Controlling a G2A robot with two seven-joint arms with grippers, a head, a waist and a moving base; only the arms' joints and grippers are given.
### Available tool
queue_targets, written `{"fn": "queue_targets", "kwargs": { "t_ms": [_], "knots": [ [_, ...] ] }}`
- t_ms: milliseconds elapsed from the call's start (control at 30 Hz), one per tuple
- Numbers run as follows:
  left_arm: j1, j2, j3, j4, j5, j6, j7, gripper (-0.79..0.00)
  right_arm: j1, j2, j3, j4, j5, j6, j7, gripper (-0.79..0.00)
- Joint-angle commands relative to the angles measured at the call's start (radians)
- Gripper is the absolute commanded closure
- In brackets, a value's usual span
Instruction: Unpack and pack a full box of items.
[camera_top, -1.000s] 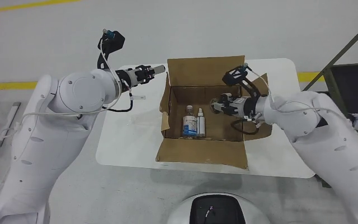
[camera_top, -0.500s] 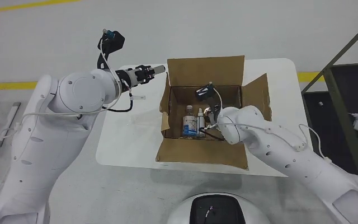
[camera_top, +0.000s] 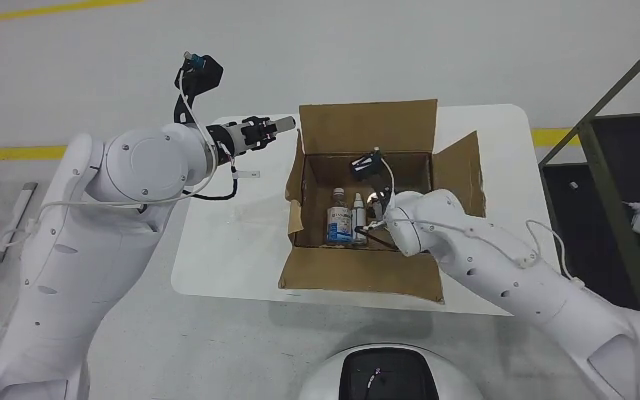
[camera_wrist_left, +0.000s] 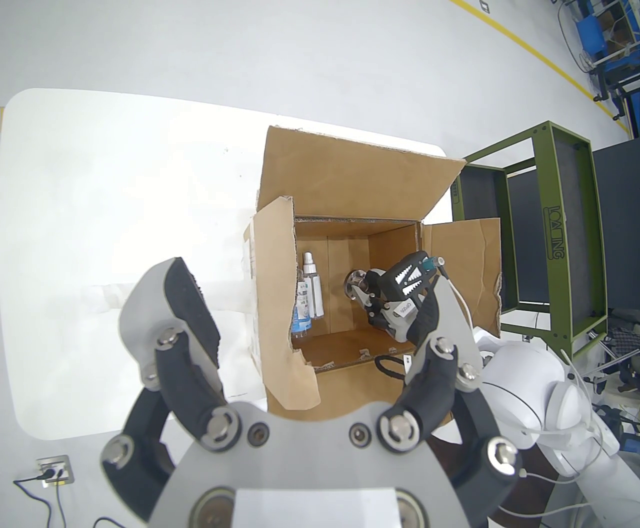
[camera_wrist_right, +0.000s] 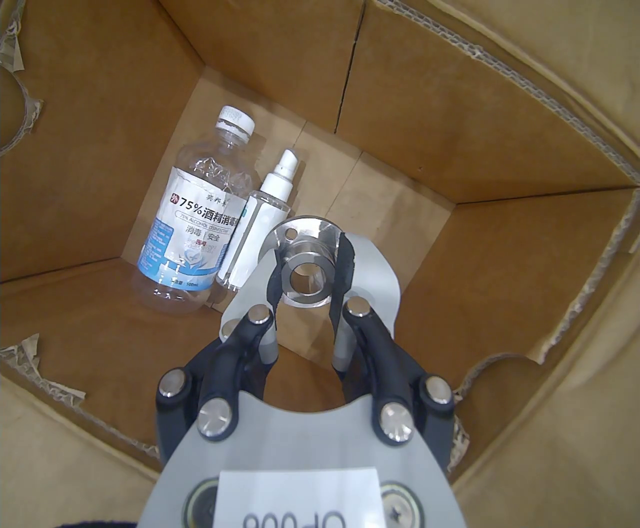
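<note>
An open cardboard box stands on the white table. On its floor lie a clear bottle with a blue label and a slim white spray bottle, side by side; both bottles lie at the box's left side. My right gripper is inside the box, shut on a shiny metal flange, held just above the floor beside the spray bottle. My left gripper hangs open over the table left of the box, holding nothing.
The box flaps stand up around the opening, one torn on the left. A green metal rack stands beyond the table on the right. Bare table lies left of the box.
My right arm swung from the box's right side down into the box toward the bottles, carrying the metal flange. The left arm stayed still.
</note>
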Motion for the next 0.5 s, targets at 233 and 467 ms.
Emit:
{"fn": "queue_targets", "kwargs": {
  "t_ms": [233,467],
  "knots": [
    [0.0,0.0,0.0,0.0,0.0,0.0,0.0,-0.785,-0.038,-0.027,-0.003,0.088,-0.031,0.033,-0.037,0.0],
    [0.0,0.0,0.0,0.0,0.0,0.0,0.0,-0.785,-0.03,-0.059,-0.001,0.184,0.015,0.017,-0.067,0.0]
  ]
}}
